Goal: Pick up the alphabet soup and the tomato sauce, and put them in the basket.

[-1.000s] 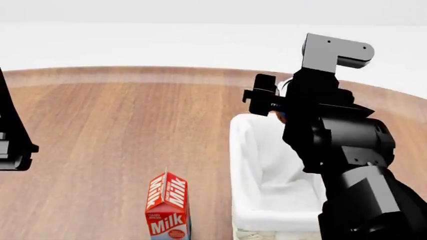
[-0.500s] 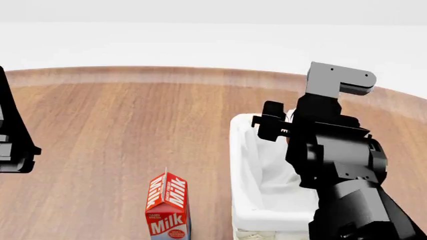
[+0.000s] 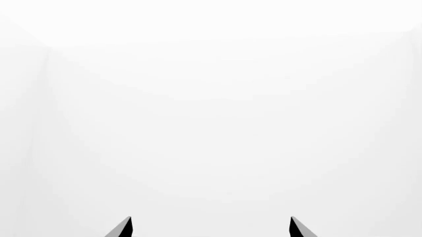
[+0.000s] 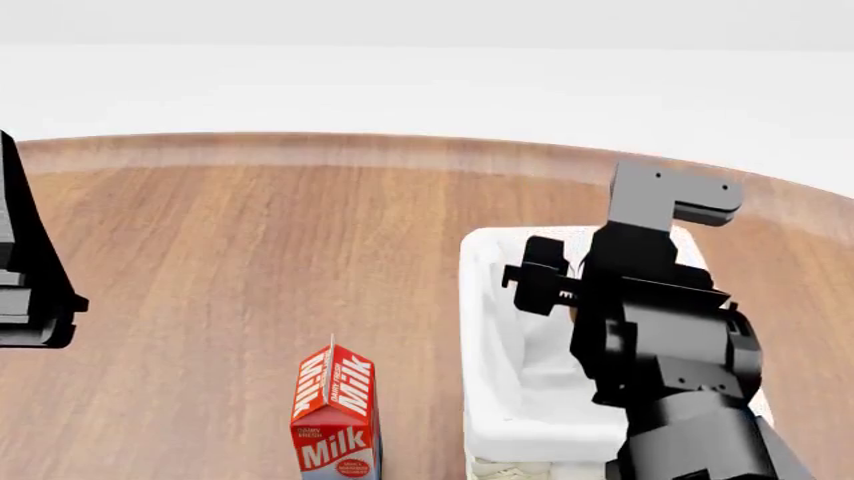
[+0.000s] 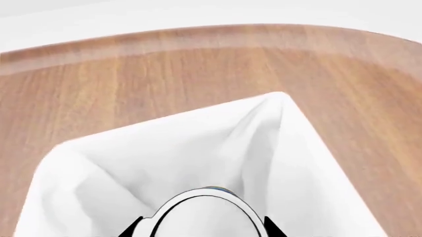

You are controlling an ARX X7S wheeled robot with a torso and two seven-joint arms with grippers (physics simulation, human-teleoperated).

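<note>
Wood-grain worktop with a rounded far edge runs under everything, against a plain white background. On it, toward the right of the head view, sits the basket, rectangular, its smooth white cloth liner folded over the rim, with a strip of pale woven wicker just showing at the near bottom corner. The right arm hangs over the basket's opening, and its dark blocky links hide much of the inside. In the right wrist view a can with a shiny silver top sits between the right fingers, which are closed against its two sides; only a thin blue sliver of label peeks past the rim, which fits the alphabet soup, and the can is held over the liner inside the basket walls. The tomato sauce shows in no view. Left of the basket, well apart from it, a red and white milk carton stands upright, its base cut off by the frame. The left fingers show only as two dark tips, spread wide against blank white.
</note>
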